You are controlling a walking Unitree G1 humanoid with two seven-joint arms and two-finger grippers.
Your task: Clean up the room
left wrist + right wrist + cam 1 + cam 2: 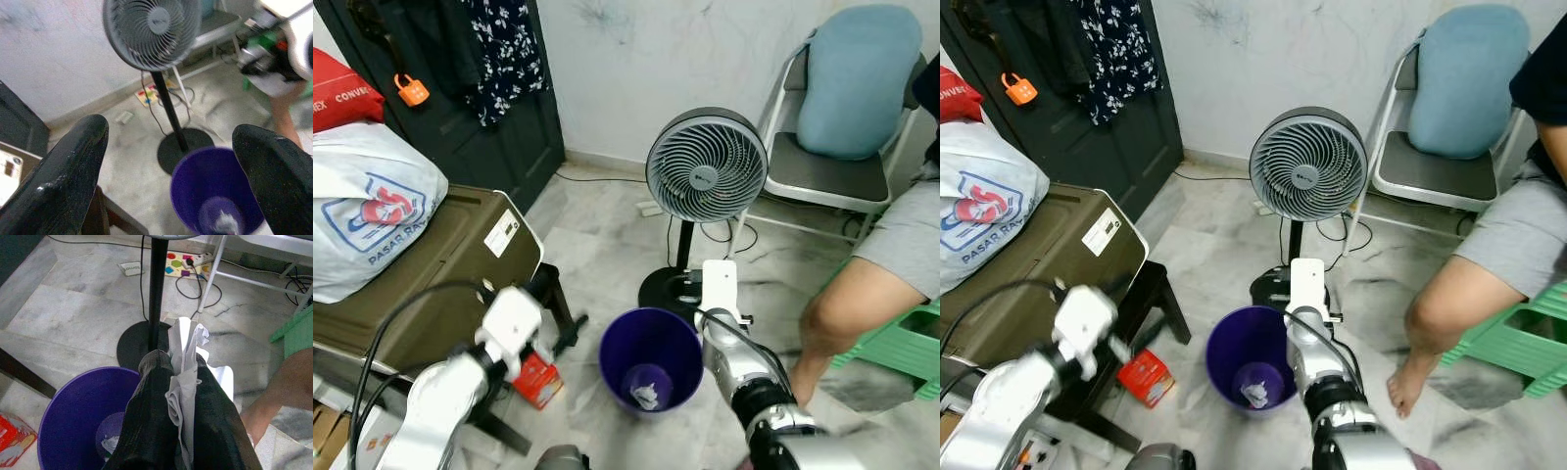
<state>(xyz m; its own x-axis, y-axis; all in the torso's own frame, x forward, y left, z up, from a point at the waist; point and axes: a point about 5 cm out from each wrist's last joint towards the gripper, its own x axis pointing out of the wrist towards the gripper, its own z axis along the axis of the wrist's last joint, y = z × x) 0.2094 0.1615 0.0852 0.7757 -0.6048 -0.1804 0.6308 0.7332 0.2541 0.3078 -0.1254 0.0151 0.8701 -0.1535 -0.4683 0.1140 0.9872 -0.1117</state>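
Right gripper (pixel 183 382): fingers clenched on a crumpled white paper (pixel 186 357), which sticks out past the fingertips; the gripper is held just beside the rim of the purple bin (pixel 651 357), on the side nearest the fan base.
Left gripper (pixel 171 161): fingers spread wide apart, grasping nothing, raised off the floor to the left of the bin and pointing towards it.
Purple bin: stands upright on the marble floor (pixel 597 245) between the two arms, touching or nearly touching the round fan base; a small white scrap (pixel 646 395) lies at its bottom.
Standing fan (pixel 707 164): grey round head on a black pole with a black disc base, directly behind the bin, facing the robot.
Red packet (pixel 537 380): lies flat on the floor left of the bin, just beside the leg of a black stool (pixel 553 304).
Olive case (pixel 450 264): sits on the left, with a white label on its corner; a white printed plastic bag (pixel 367 206) rests on its top.
Folding chair (pixel 832 166): stands by the wall at the right, carrying a pale blue cushion (pixel 857 78).
Person: seated at the right, a bare knee (pixel 842 308) and grey shorts in view, next to a green plastic crate (pixel 906 343).
Power strip (pixel 188 262): lies on the floor behind the fan base, with cables running from it.
Dark door (pixel 460 98): at the left rear, an orange padlock (pixel 411 91) and a floral garment (pixel 509 49) hanging on it.
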